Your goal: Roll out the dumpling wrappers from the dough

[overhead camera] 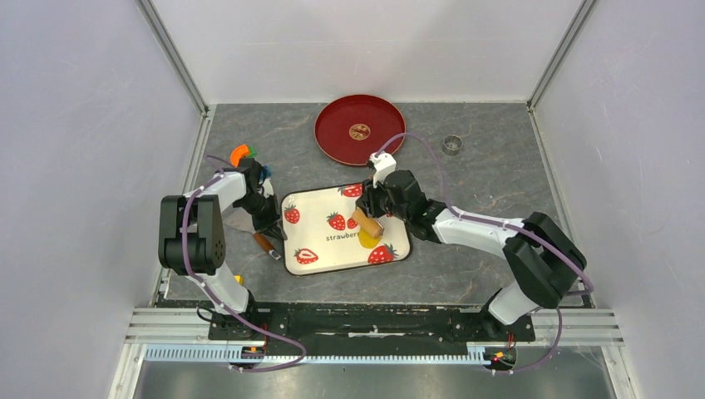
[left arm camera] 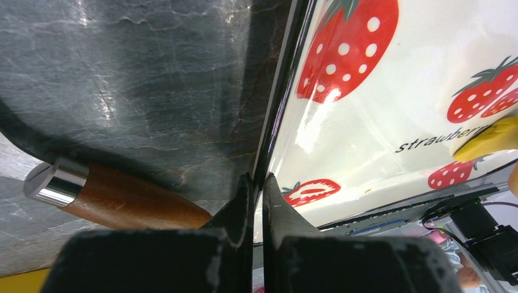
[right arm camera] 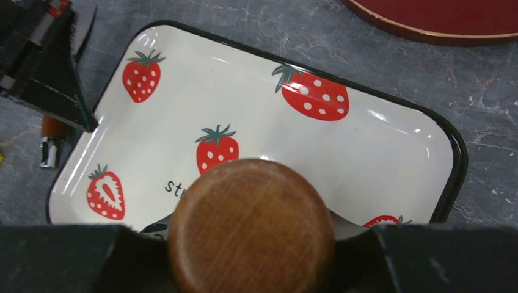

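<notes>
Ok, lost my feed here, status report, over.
Left tool shut on tray rim. Right tool clamps rolling pin over yellow dough on tray. Knife lies off tray, nothing blocking.

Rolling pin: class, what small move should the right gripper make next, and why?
Probably press the pin down and roll it across the dough. The right gripper holds it over that yellow lump on the tray, whose rim the left gripper pinches.
</notes>
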Motion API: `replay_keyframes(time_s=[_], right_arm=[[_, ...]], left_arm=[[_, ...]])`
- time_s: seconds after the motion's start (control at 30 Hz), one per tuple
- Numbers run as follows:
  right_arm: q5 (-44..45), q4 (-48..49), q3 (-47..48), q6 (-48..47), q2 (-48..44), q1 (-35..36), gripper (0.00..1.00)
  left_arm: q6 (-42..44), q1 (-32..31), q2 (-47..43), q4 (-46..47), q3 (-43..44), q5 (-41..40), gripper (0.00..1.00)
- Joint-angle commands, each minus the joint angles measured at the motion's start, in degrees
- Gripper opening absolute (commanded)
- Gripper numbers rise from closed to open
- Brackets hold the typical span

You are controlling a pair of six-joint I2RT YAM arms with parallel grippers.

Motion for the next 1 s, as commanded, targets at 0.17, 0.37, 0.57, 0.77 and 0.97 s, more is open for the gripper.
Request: replay_keyframes(time_s=[0.17, 0.37, 0.57, 0.77, 0.97], right_arm=[[3.3, 10.5, -9.3, -3.4, 2.9, -0.1, 0.0], [6.6, 9.8, -17.1, -5.0, 1.7, 0.4, 0.0], [9.5, 8.6, -22.5, -2.8, 2.6, 0.8, 0.0], [10.9, 6.7, -23.9, -0.9, 4.7, 1.2, 0.0], [9.8, 7.1, -28.5, 3.1, 5.9, 1.4, 0.0]], left_arm=[[3.3, 0.4, 2.0, -0.6, 0.6, 0.0, 0.02], [3.5, 0.3, 1.9, -0.8, 1.0, -0.1, 0.02], [3.5, 0.4, 2.1, -0.7, 1.4, 0.2, 0.02], [3.5, 0.4, 2.0, -0.8, 1.5, 0.2, 0.02], [3.7, 0.4, 2.2, -1.1, 2.0, 0.1, 0.02]])
